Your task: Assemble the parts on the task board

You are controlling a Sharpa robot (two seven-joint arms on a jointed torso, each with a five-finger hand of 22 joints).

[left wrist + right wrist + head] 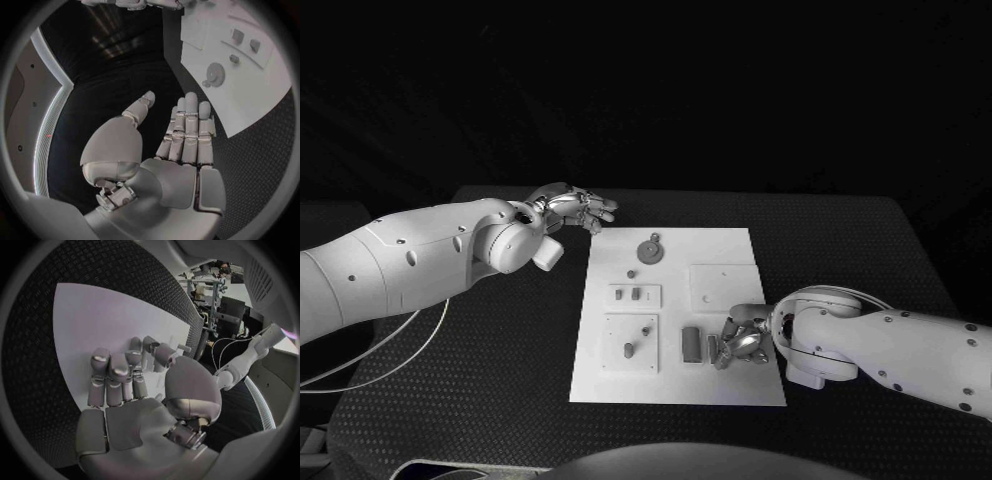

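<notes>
Lower right of task board (733, 390): right hand (743, 343) curled over flat-lying grey parts (692, 344), hold uncertain; risk of shifting them. Left hand (574, 210) open, empty, upper left

Looks like robotics lab to me. I see black textured table (877, 240) under test board, dark backdrop behind it, metal frame rig (209, 287) with equipment and loose cables (219, 347) beyond table edge.

Head cam looks down; wrist cams close behind hands; all share task board (678, 320).
</notes>
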